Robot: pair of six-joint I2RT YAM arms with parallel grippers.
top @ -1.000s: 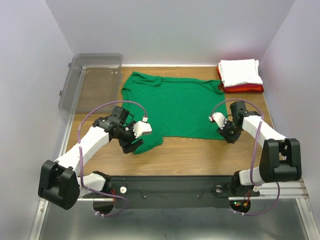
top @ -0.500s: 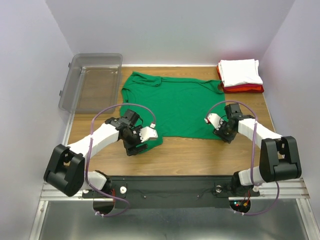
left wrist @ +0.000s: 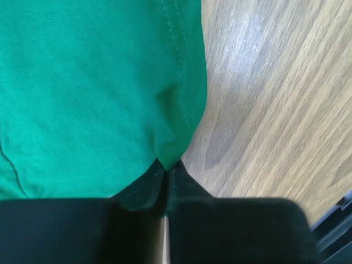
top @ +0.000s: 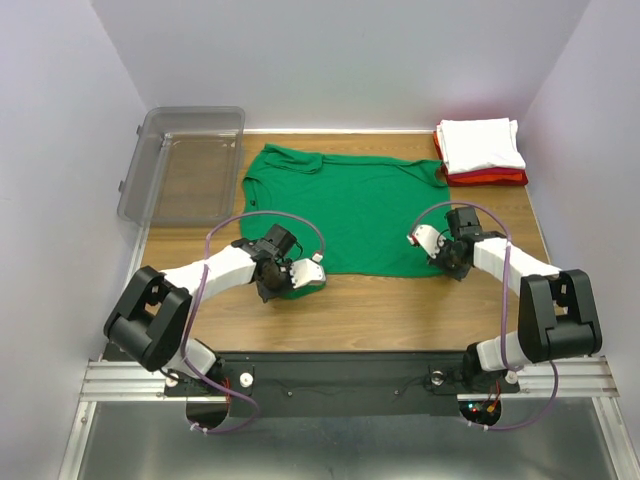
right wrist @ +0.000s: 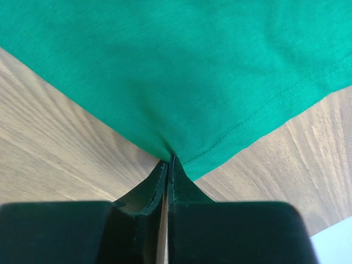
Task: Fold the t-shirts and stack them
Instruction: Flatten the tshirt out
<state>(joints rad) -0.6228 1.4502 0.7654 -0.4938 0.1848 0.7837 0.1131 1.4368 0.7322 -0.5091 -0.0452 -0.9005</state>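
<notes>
A bright green t-shirt [top: 350, 205] lies spread flat on the wooden table [top: 400, 310], collar to the left. My left gripper [top: 272, 278] is shut on its near left corner; the left wrist view shows the green t-shirt [left wrist: 82, 93] puckered into the closed tips of that left gripper [left wrist: 166, 164]. At the near right corner my right gripper [top: 447, 258] is shut on the hem, and the right wrist view has the green t-shirt [right wrist: 181, 60] pinched at the tips of this right gripper [right wrist: 168, 159]. A folded white t-shirt [top: 482, 143] rests on a folded red t-shirt [top: 492, 178] at the back right.
A clear grey plastic bin [top: 183, 165] stands at the back left, beside the green shirt's collar. White walls close in the table on three sides. The arm bases sit on a black rail [top: 340, 375] along the near edge.
Both grippers have closed on the green shirt's near corners. The left gripper came down, shifting slightly right; the right one edged slightly down and back.
</notes>
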